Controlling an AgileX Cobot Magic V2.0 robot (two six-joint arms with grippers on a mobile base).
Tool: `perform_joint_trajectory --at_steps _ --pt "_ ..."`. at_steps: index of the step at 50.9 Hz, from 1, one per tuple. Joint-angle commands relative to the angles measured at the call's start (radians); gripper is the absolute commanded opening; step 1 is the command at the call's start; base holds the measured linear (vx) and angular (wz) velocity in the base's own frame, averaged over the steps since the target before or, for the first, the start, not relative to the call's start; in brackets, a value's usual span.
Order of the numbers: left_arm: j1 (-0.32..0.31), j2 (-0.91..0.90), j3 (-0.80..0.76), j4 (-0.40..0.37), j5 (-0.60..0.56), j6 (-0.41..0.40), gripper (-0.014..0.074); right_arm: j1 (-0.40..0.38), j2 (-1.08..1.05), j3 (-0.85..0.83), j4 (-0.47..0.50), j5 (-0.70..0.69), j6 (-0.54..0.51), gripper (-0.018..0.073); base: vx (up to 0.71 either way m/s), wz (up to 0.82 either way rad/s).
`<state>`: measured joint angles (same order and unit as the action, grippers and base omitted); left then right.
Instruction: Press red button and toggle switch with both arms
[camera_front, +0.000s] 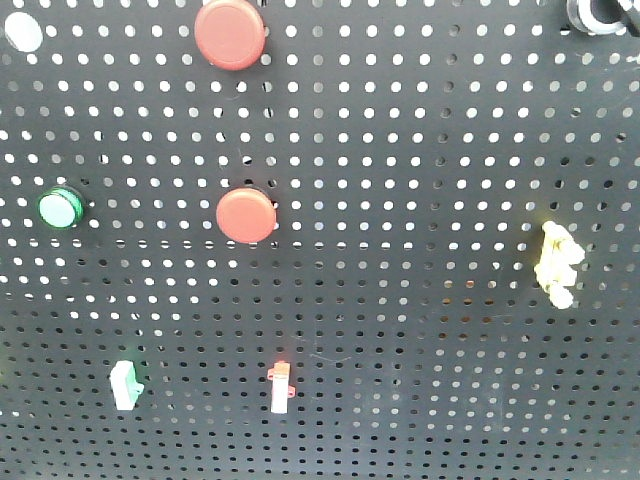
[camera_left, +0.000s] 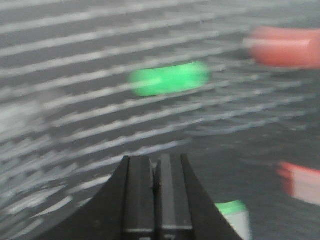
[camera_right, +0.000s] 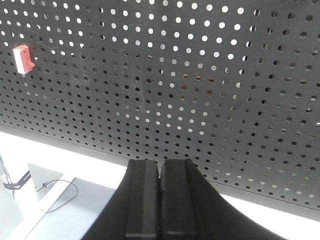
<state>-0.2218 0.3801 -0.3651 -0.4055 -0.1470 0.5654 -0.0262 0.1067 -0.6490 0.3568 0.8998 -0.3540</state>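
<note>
Red button (camera_front: 231, 32), the larger matte disc, is seen at about 12 o'clock on the black pegboard (camera_front: 400, 330) in the front view, cut slightly by the upper edge. The pegboard fills that view as the largest thing. At about 1 o'clock, in the far top corner, only a sliver of the toggle switch (camera_front: 598, 14) is shown, a silver ring with a dark centre. Near the centre a smaller red button (camera_front: 246, 215) is mounted, with a green button (camera_front: 62, 208) at 9 o'clock and a pale yellow toggle (camera_front: 556, 262) at 3 o'clock. Lower down, a small white red-tipped switch (camera_front: 280, 387) is fixed.

The left gripper (camera_left: 155, 172) is shown with jaws clenched together, nothing held, and its view is smeared by motion blur. The right gripper (camera_right: 161, 175) is likewise pressed closed and empty, aimed at a bare lower stretch of board.

A wrong press is judged the chief risk: two red discs lie in one column, so the smaller could be struck by mistake. The toggle lies well away from the right gripper, so a long reach could end beside the lever.
</note>
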Motion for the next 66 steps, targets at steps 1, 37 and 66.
perform_joint_trajectory --at_steps 1,37,66 --pt "0.063 -0.092 0.112 0.102 -0.096 -0.044 0.0001 -0.007 0.017 -0.021 0.019 -0.072 -0.005 0.0000 0.00 0.00" --pt "0.131 -0.410 0.427 0.359 0.116 -0.375 0.0001 -0.007 0.017 -0.021 0.017 -0.071 -0.005 0.0000 0.00 0.00" --pt "0.131 -0.409 0.427 0.359 0.116 -0.375 0.0001 -0.007 0.017 -0.021 0.018 -0.071 -0.005 0.0000 0.00 0.00"
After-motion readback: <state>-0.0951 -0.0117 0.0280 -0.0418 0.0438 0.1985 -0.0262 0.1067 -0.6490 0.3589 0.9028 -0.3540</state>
